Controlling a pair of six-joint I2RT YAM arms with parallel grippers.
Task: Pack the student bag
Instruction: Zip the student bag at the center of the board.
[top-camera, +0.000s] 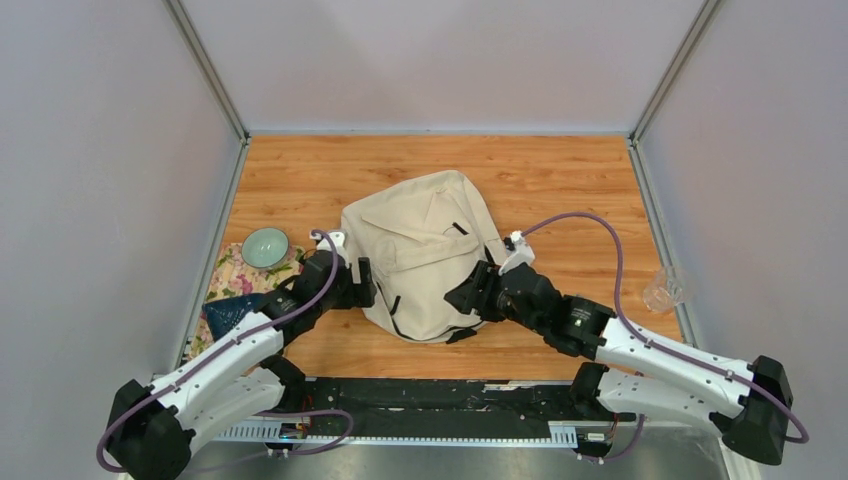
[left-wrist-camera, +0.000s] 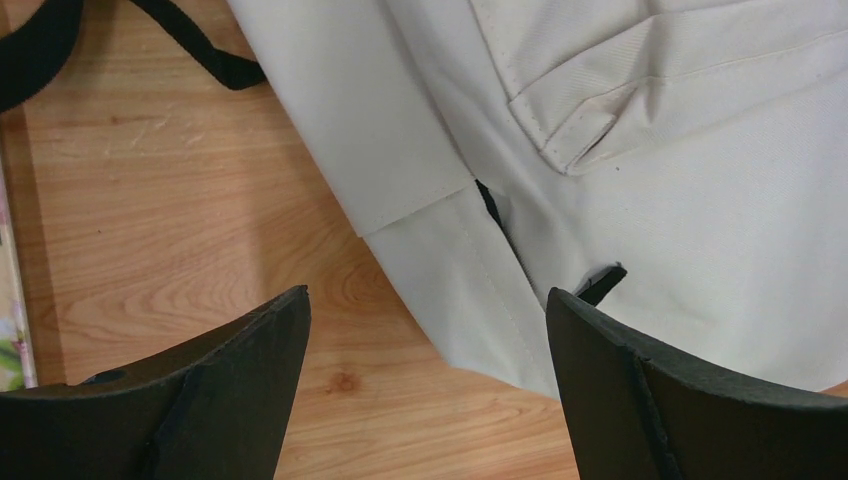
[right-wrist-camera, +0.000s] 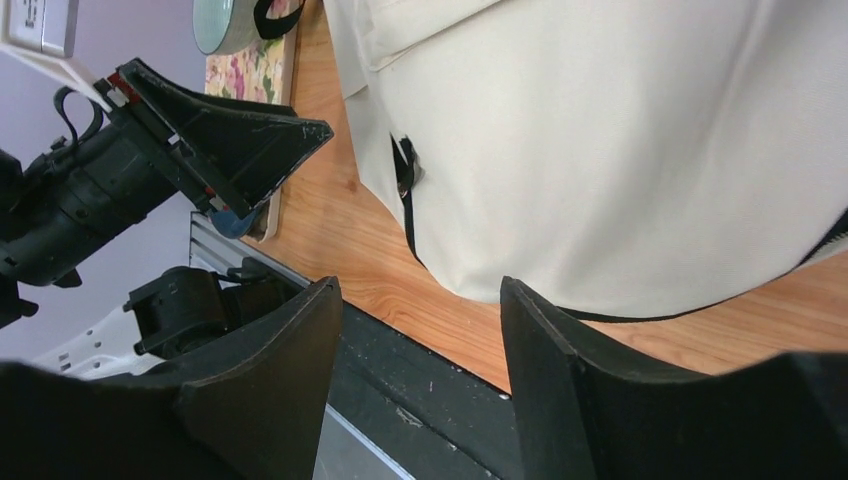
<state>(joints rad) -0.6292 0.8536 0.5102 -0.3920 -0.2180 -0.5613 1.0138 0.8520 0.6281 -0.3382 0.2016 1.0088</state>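
The student bag is a cream-beige backpack lying flat in the middle of the wooden table, its black straps at the near end. My left gripper is open and empty at the bag's left near edge; in the left wrist view its jaws straddle the bag's corner and bare wood. My right gripper is open and empty at the bag's right near edge; in the right wrist view the bag fills the upper right beyond my gripper.
A pale green bowl sits on a floral cloth at the left, with a dark blue item below it. A clear glass stands at the right edge. White walls enclose the table.
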